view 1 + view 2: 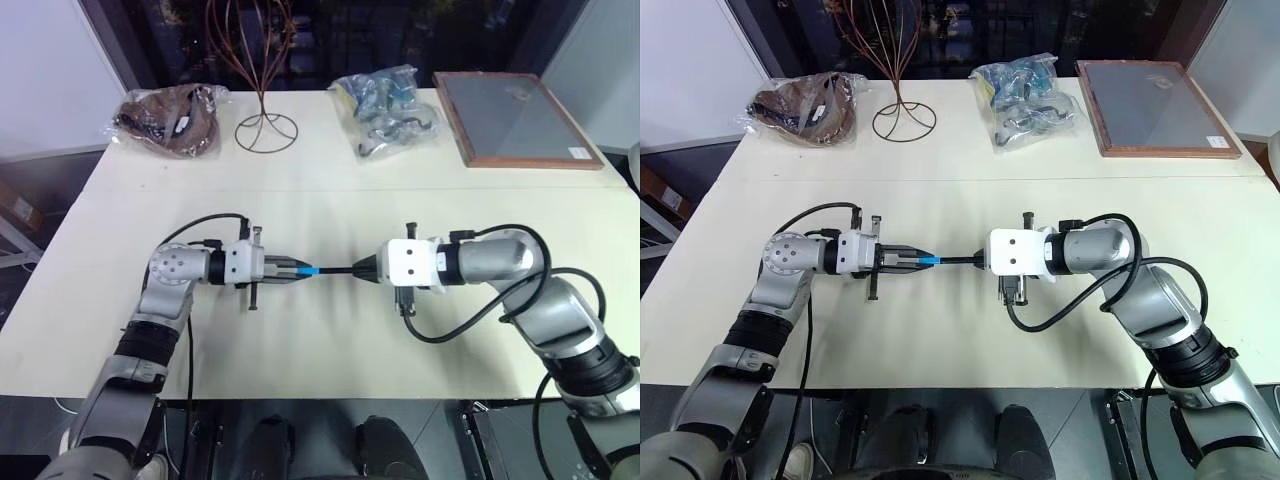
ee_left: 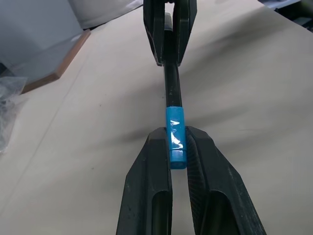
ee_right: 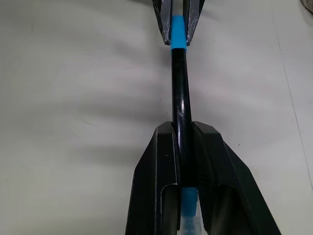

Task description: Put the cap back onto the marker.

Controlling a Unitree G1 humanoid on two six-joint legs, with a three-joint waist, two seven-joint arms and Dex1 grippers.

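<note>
**Cap and marker joined between two pincers above the counter**

Left eye view: The left pincer point(image 1: 290, 270) and right pincer point(image 1: 362, 268) face each other tip to tip over the middle of the pale, matt counter point(image 1: 320, 350). A thin black marker point(image 1: 337, 270) runs level between them, with the small bright blue cap point(image 1: 310, 270) at its left end. At the far edge lie a clear bag of brown material point(image 1: 170, 118), a wire stand point(image 1: 265, 128) with a looped base, a clear bag of bluish and dark items point(image 1: 392, 108), and a flat wood-framed panel point(image 1: 515, 118).

Right eye view: Same arrangement. The cap point(image 1: 928, 261) sits at the left pincer's fingertips; the marker's shaft reaches across to the right pincer. Both are held clear of the counter surface.

Left wrist view: The left pincer point(image 2: 178, 147) is closed on the cap point(image 2: 176, 137), a glossy blue cylinder clamped between two ribbed black fingers point(image 2: 205, 166). The glossy black marker point(image 2: 172, 88) enters the cap's far end and continues into the opposing pincer.

Right wrist view: The right pincer point(image 3: 183, 132) is closed on the marker point(image 3: 179, 83), a smooth round black shaft. A light blue part of it shows between the fingers point(image 3: 156, 166) near the lower edge. The cap point(image 3: 178, 30) stands at the far end, in line with the shaft and meeting it.
</note>
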